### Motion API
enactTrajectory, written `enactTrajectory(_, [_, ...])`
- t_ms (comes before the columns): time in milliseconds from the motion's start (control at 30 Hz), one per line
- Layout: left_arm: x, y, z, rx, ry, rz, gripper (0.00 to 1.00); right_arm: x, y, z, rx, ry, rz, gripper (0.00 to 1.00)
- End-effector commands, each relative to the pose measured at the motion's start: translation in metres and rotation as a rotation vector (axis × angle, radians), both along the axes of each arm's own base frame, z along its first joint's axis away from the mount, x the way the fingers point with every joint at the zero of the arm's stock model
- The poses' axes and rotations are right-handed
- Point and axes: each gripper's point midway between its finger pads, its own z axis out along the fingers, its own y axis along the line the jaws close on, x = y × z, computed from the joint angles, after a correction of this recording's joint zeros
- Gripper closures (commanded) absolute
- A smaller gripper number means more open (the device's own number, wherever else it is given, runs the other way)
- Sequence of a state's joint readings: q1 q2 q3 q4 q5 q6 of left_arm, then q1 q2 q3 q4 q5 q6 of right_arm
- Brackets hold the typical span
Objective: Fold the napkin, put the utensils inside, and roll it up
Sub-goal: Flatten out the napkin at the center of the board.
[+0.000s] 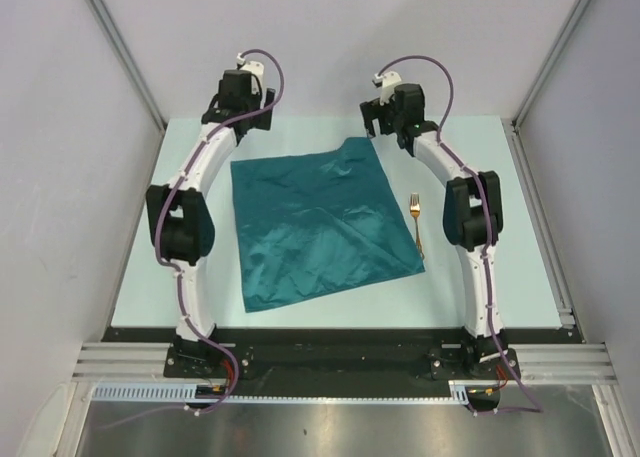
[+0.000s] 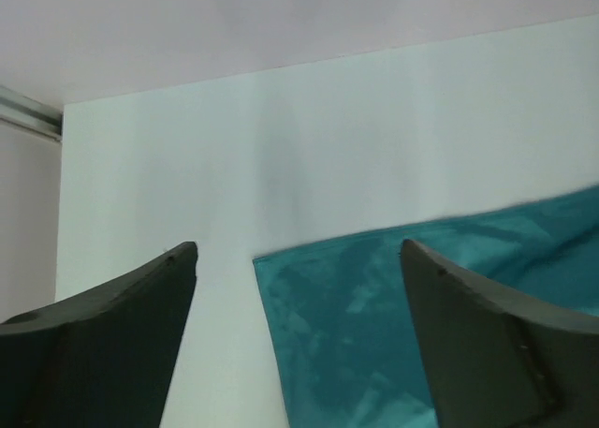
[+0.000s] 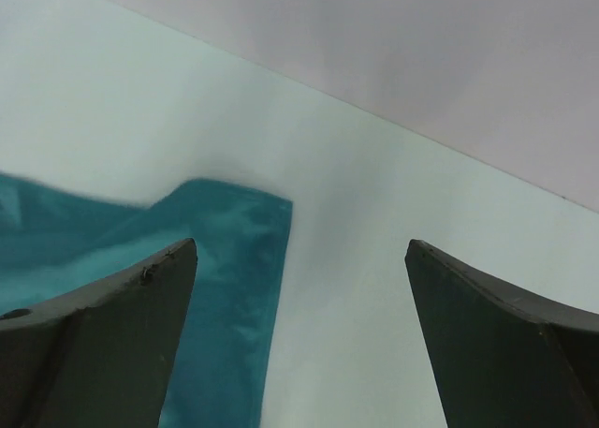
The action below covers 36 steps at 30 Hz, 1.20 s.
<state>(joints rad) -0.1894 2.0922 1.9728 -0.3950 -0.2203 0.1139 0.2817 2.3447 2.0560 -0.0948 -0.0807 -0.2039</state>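
**A:** Where is the napkin [image 1: 320,227] found?

**B:** It is spread open on the pale bench [image 1: 500,277], between the two arms and turned a little askew. Shallow creases are seen across its middle, and its far right corner is slightly lifted and curled. It is not yet folded.

**A:** And the fork [image 1: 416,223]?

**B:** It is laid on the bare bench just beside the napkin's right edge, with its length running from near to far. Whether its near end is touched by the cloth cannot be told.

**A:** How is the left gripper [image 1: 262,117] placed?

**B:** It is held at the far left corner of the napkin. In the left wrist view its jaws are seen well apart, and nothing is gripped. That corner of the cloth and a strip of bare bench are framed between them.

**A:** And the right gripper [image 1: 385,132]?

**B:** It is held at the far right corner of the napkin, and its jaws are likewise spread wide with nothing gripped. In the right wrist view the cloth's corner is seen by the left jaw, and mostly bare bench is seen in the gap. The cloth is not seen to be touched by either gripper.
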Motion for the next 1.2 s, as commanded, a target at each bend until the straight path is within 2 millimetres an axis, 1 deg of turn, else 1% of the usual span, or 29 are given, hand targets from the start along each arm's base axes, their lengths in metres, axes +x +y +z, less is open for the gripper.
enactTrajectory(0, [-0.022,0.005,0.086,-0.074,-0.125,0.062,0.01,-0.028,-0.018,0.087,0.078,-0.095,-0.047,0.00])
enactTrajectory(33, [-0.028,0.002,0.093,-0.099,-0.138,0.052,0.00,-0.041,-0.027,0.113,0.102,-0.128,-0.059,0.00])
enactTrajectory(67, [-0.038,-0.004,0.107,-0.127,-0.163,0.022,0.00,-0.049,-0.030,0.112,0.111,-0.113,-0.066,0.00])
enactTrajectory(100, [-0.046,-0.007,0.093,-0.134,-0.131,0.011,0.00,-0.062,-0.036,0.087,0.124,-0.039,-0.088,0.00])
enactTrajectory(133, [-0.051,-0.011,0.091,-0.164,-0.129,0.006,0.00,-0.073,-0.039,0.087,0.135,-0.018,-0.098,0.00])
enactTrajectory(167, [-0.061,-0.018,0.098,-0.191,-0.135,-0.029,0.00,-0.088,-0.044,0.091,0.144,0.006,-0.113,0.00])
enactTrajectory(200, [-0.069,-0.021,0.077,-0.196,-0.087,-0.040,0.00,-0.104,-0.048,0.068,0.147,0.069,-0.133,0.00])
enactTrajectory(233, [-0.076,-0.024,0.071,-0.217,-0.071,-0.042,0.00,-0.115,-0.051,0.059,0.169,0.107,-0.156,0.00])
enactTrajectory(267, [-0.082,-0.028,0.066,-0.229,-0.056,-0.053,0.00,-0.128,-0.054,0.065,0.187,0.113,-0.171,0.00])
enactTrajectory(300, [-0.094,-0.033,0.055,-0.249,-0.022,-0.079,0.00,-0.138,-0.056,0.057,0.194,0.141,-0.184,0.00])
enactTrajectory(333, [-0.101,-0.036,0.054,-0.276,-0.011,-0.084,0.00,-0.154,-0.062,0.030,0.191,0.216,-0.218,0.00])
enactTrajectory(367, [-0.110,-0.037,0.041,-0.288,0.026,-0.089,0.00,-0.162,-0.065,0.025,0.189,0.238,-0.235,0.00])
enactTrajectory(400, [-0.119,-0.040,0.051,-0.317,0.014,-0.099,0.00,-0.172,-0.070,0.023,0.189,0.250,-0.254,0.01])
enactTrajectory(467, [-0.135,-0.045,0.049,-0.354,0.042,-0.116,0.00,-0.194,-0.083,0.000,0.160,0.321,-0.318,0.02])
enactTrajectory(500, [-0.143,-0.050,0.055,-0.389,0.041,-0.138,0.01,-0.201,-0.088,0.001,0.157,0.323,-0.337,0.02])
enactTrajectory(533, [-0.153,-0.053,0.069,-0.407,0.016,-0.168,0.00,-0.207,-0.097,-0.004,0.136,0.335,-0.370,0.03])
enactTrajectory(567, [-0.160,-0.055,0.070,-0.414,0.019,-0.190,0.00,-0.220,-0.102,-0.017,0.120,0.378,-0.391,0.03])
enactTrajectory(600, [-0.168,-0.059,0.070,-0.423,0.031,-0.222,0.00,-0.225,-0.108,-0.016,0.117,0.379,-0.413,0.03])
enactTrajectory(633, [-0.177,-0.059,0.079,-0.432,0.015,-0.236,0.00,-0.233,-0.113,-0.023,0.110,0.408,-0.429,0.04])
enactTrajectory(700, [-0.190,-0.062,0.067,-0.447,0.048,-0.255,0.00,-0.250,-0.115,-0.036,0.115,0.461,-0.440,0.07])
enactTrajectory(733, [-0.199,-0.064,0.075,-0.466,0.028,-0.272,0.00,-0.258,-0.116,-0.036,0.122,0.474,-0.443,0.07])
enactTrajectory(767, [-0.207,-0.065,0.056,-0.480,0.065,-0.270,0.00,-0.270,-0.118,-0.047,0.114,0.510,-0.451,0.08])
enactTrajectory(833, [-0.216,-0.067,0.050,-0.504,0.054,-0.269,0.02,-0.285,-0.121,-0.051,0.133,0.544,-0.487,0.09])
enactTrajectory(900, [-0.235,-0.078,0.035,-0.505,0.081,-0.277,0.02,-0.300,-0.124,-0.062,0.137,0.594,-0.528,0.11])
enactTrajectory(933, [-0.245,-0.094,0.032,-0.500,0.093,-0.328,0.02,-0.311,-0.124,-0.068,0.134,0.635,-0.527,0.12])
enactTrajectory(967, [-0.254,-0.099,0.030,-0.489,0.099,-0.344,0.03,-0.317,-0.122,-0.069,0.145,0.658,-0.525,0.12])
enactTrajectory(1033, [-0.266,-0.113,0.030,-0.462,0.106,-0.392,0.03,-0.339,-0.116,-0.084,0.167,0.741,-0.518,0.19])
enactTrajectory(1133, [-0.276,-0.109,0.035,-0.442,0.084,-0.409,0.02,-0.361,-0.109,-0.096,0.212,0.810,-0.502,0.27])
enactTrajectory(1167, [-0.277,-0.104,0.030,-0.425,0.081,-0.390,0.02,-0.366,-0.109,-0.099,0.215,0.820,-0.501,0.29])
